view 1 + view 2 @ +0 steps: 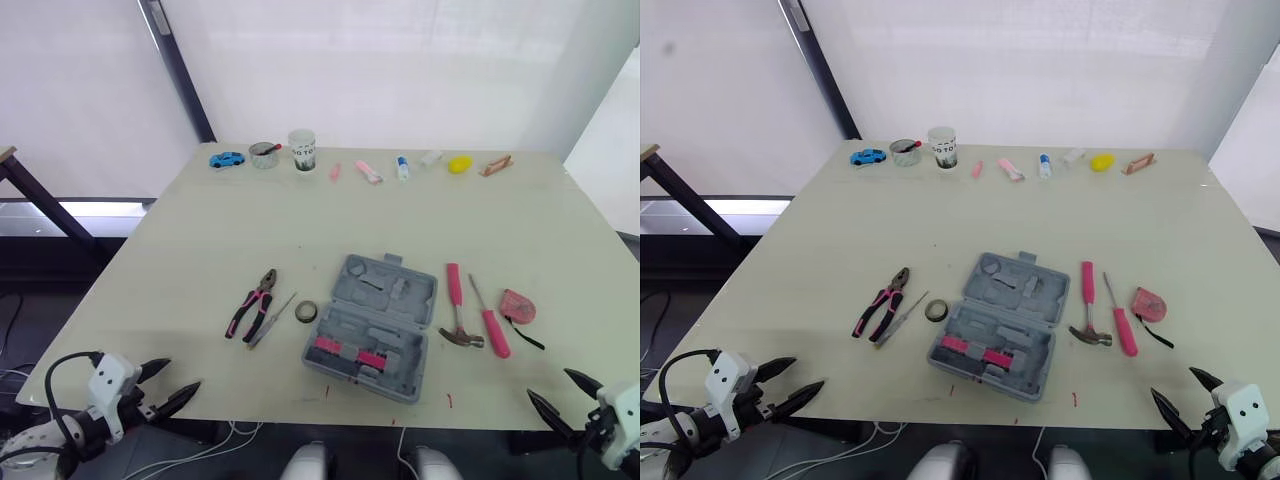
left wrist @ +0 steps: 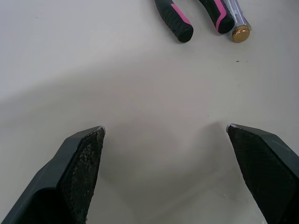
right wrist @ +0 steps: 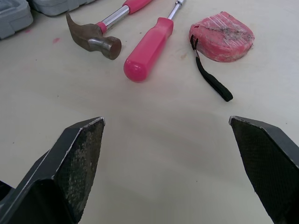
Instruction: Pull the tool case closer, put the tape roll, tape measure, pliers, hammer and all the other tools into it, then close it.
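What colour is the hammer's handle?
Pink. The hammer shows largest in the right wrist view.

The case (image 1: 372, 325) is hemmed in on both sides: tape roll (image 1: 306, 312) and pliers (image 1: 253, 302) on its left, hammer (image 1: 457, 310), screwdriver (image 1: 490, 320) and tape measure (image 1: 518, 306) on its right. Bare table (image 1: 250, 230) is left behind it, up to a row of small items (image 1: 368, 171), and at both near corners.
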Robot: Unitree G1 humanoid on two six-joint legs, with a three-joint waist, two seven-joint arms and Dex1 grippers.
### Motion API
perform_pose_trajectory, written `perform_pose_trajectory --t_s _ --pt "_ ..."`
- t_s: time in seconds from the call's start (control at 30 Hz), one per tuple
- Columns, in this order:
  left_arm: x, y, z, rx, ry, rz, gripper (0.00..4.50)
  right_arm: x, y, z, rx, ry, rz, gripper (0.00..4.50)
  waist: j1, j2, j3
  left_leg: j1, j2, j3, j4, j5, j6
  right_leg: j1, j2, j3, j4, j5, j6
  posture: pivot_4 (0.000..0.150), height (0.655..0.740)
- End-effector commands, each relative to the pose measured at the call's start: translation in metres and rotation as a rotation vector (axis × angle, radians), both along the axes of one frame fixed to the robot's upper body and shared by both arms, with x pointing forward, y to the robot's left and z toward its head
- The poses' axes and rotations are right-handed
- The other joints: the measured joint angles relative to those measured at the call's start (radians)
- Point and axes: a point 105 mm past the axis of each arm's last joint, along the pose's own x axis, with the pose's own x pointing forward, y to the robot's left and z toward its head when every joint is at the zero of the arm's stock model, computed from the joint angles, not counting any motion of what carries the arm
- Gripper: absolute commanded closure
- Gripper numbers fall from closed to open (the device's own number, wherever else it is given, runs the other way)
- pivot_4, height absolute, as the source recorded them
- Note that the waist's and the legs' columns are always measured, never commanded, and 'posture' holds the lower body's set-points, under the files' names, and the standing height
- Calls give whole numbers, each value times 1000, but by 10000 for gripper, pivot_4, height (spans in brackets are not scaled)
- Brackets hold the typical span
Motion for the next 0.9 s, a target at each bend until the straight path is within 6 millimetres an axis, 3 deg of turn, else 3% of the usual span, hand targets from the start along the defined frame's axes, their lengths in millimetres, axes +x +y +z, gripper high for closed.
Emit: perform_pose_trajectory --t_s 0.03,0.6,0.9 --pt "0 2 1 7 -8 -7 453 0 -7 7 -20 -31 -17 0 0 0 0 0 0 0 0 0 0 0 0 0 0 0 0 1500 7400" --pt "6 14 4 -12 -19 -7 453 -2 -6 7 -11 -50 -12 0 0 1 -1 0 0 1 0 0 0 0 0 0 0 0 0 1500 7400" --pt "29 7 24 -65 -51 -59 453 6 7 26 41 -99 11 0 0 0 -1 0 0 1 0 0 0 0 0 0 0 0 0 1500 7400"
